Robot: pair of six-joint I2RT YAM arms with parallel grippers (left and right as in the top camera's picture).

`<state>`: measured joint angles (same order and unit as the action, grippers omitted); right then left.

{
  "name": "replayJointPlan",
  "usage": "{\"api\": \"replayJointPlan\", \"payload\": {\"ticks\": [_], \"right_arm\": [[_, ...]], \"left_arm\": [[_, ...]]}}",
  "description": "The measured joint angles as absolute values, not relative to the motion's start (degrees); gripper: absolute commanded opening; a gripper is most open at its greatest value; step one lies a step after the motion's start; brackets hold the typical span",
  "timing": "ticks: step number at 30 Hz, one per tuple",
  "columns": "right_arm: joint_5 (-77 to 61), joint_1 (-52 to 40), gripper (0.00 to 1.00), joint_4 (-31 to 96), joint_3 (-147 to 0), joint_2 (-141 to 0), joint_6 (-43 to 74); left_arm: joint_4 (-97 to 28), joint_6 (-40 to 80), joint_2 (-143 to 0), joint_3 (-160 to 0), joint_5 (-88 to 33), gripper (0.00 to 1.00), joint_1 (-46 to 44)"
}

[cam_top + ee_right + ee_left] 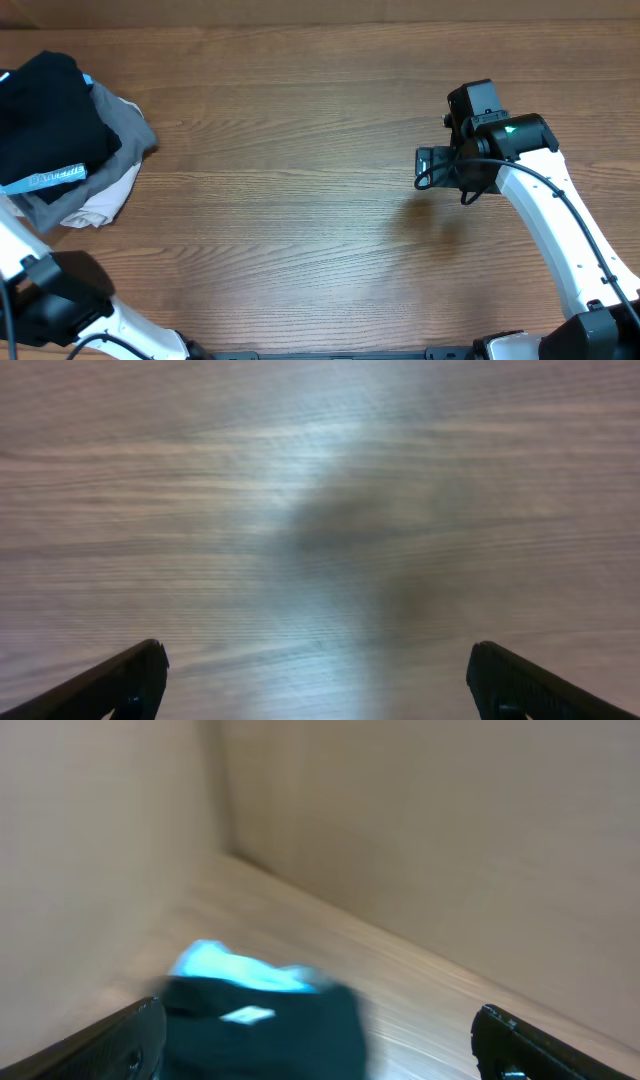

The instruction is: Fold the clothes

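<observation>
- The black T-shirt [40,110] lies at the far left edge of the surface [300,200], as a compact bundle on top of a pile. It is partly cut off by the overhead frame.
- Under it, a band of the light blue shirt [50,178] shows along the near edge. The grey garment [125,125] and the white garment [105,200] stick out to the right.
- The left arm [60,300] rises from the near left corner and is plainly the nearer one.
- In its wrist view the left fingers [120,1040] are spread wide and hold nothing.
- The T-shirt [265,1030] sits ahead of and below them, in the gap and a little towards the left-hand finger. They do not seem to touch it, though the picture is blurred.
- The small white neck label [247,1015] faces up on the far part of the bundle, with the light blue shirt [230,965] peeking out behind.
- The bundle looks roughly as wide as it is deep, and the frame edge hides part of it, so I cannot tell its long axis.
- Judged from this, the fold looks done or nearly so, and any tidying would fall to the left arm.
- The right arm [540,210] stands well apart, across the bare middle of the surface.
- The right fingers [120,685] are also spread wide over plain wood, gripping nothing.
</observation>
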<state>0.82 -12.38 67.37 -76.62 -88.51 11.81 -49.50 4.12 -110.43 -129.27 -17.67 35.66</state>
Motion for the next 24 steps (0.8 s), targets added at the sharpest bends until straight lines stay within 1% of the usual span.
{"api": "replayJointPlan", "payload": {"ticks": [3,4,5,11,14,16,19,24], "right_arm": [[-2.28,-12.4,1.0,63.22,-76.62,-88.51,11.81],[-4.38,-12.4,1.0,60.9,-76.62,-88.51,11.79],[-5.23,-12.4,1.0,59.72,-76.6,-88.51,11.84],[-8.16,-12.4,1.0,49.93,-76.64,-88.51,11.99],[-7.18,-12.38,1.0,48.01,-76.64,-88.51,11.94],[-6.46,-12.34,1.0,48.49,-76.64,-88.51,11.94],[-5.74,-11.49,1.0,53.01,-76.66,-88.44,13.43],[-5.15,-10.11,1.0,57.91,-76.66,-86.04,15.51]], "left_arm": [[-54.26,4.16,-109.71,-129.75,-19.33,1.0,29.39],[-57.41,4.14,-110.02,-129.73,-19.73,1.0,24.91],[-59.07,4.16,-110.39,-129.71,-19.73,1.0,22.31],[-77.76,3.51,-113.6,-129.67,-14.94,1.0,4.27],[-85.78,2.98,-115.2,-129.58,-12.34,1.0,-1.69],[-90.65,2.83,-116.05,-129.58,-10.79,1.0,-5.04],[-96.33,2.87,-116.4,-129.49,-7.79,1.0,-8.51],[-96.55,3.99,-116.11,-128.81,-5.04,1.0,-11.62]]}}
